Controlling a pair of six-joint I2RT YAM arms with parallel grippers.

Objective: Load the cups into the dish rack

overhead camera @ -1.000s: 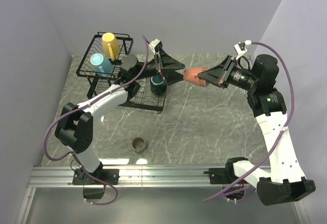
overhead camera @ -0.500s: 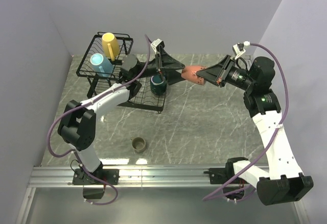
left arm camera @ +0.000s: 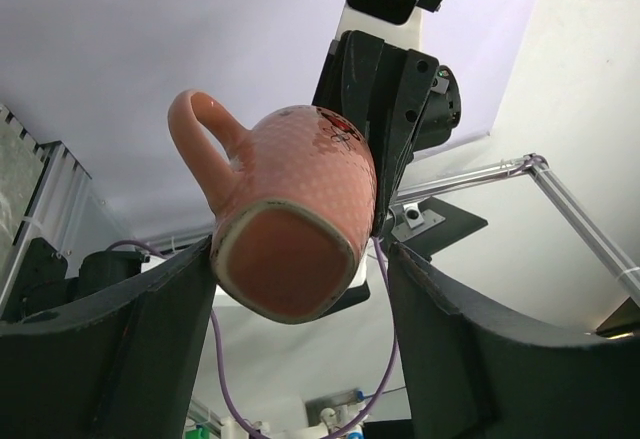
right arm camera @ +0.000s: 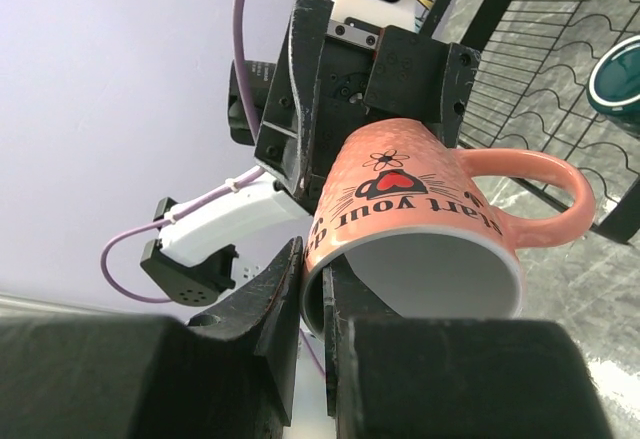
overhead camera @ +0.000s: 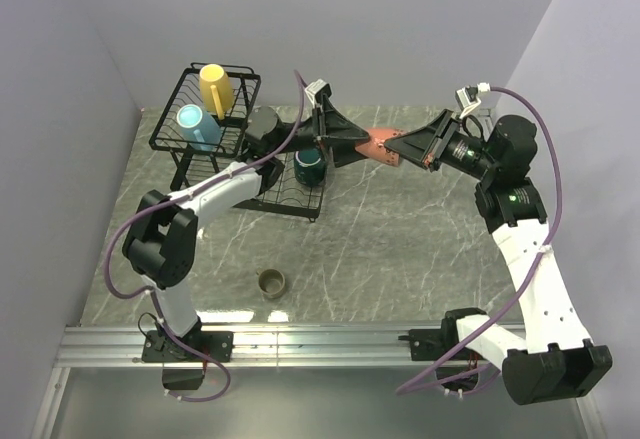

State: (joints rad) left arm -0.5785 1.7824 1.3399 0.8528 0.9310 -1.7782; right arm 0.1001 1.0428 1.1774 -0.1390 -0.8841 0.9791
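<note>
A salmon-red cup (overhead camera: 377, 145) hangs on its side in the air, right of the dish rack (overhead camera: 181, 87). My right gripper (overhead camera: 408, 147) is shut on its rim, one finger inside and one outside (right arm camera: 312, 259). My left gripper (overhead camera: 352, 143) is open around the cup's base (left arm camera: 290, 209). Its left pad is at the cup's edge and a thin gap shows on the right (left arm camera: 297, 259). A yellow cup (overhead camera: 215, 87) and a light blue cup (overhead camera: 193, 124) sit in the raised basket. A dark teal cup (overhead camera: 309, 166) sits on the lower tray. An olive-brown cup (overhead camera: 271, 282) stands on the table.
The marble table (overhead camera: 420, 249) is walled at the back and on both sides. The rack's wire tray (right arm camera: 540, 59) and the teal cup (right arm camera: 620, 79) lie just behind the held cup in the right wrist view. Purple cables loop off both arms.
My left gripper has reached right onto the salmon cup's base and its jaws have narrowed. The right gripper has carried the cup slightly left and kept its grip.
</note>
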